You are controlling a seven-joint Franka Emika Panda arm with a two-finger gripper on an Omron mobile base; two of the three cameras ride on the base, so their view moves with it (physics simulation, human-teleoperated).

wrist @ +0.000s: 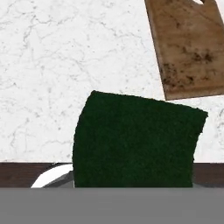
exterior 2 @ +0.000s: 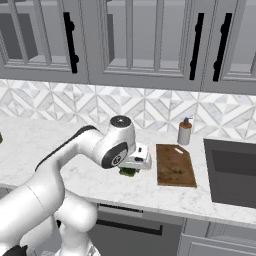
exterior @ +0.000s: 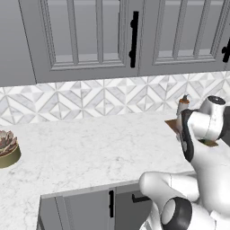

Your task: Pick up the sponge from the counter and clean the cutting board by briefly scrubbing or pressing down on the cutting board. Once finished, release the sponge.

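Observation:
The sponge [wrist: 135,140] fills the lower middle of the hand view, dark green top towards the camera, and it hides my fingertips. From the right base view, the sponge [exterior 2: 129,172] peeks out under my gripper [exterior 2: 130,169], low over the white marble counter [exterior 2: 50,145]. The gripper looks shut on it. To the right of the hand lies the dark brown cutting board [exterior 2: 174,165], apart from the sponge. That board [wrist: 190,48] is stained and sits at the upper right of the hand view. My arm covers most of the board [exterior: 173,125] in the left base view.
A soap dispenser [exterior 2: 185,131] stands against the backsplash behind the board. A dark sink [exterior 2: 232,170] lies to the board's right. A potted succulent [exterior: 6,146] sits far left on the counter. The counter's front edge runs close below the sponge.

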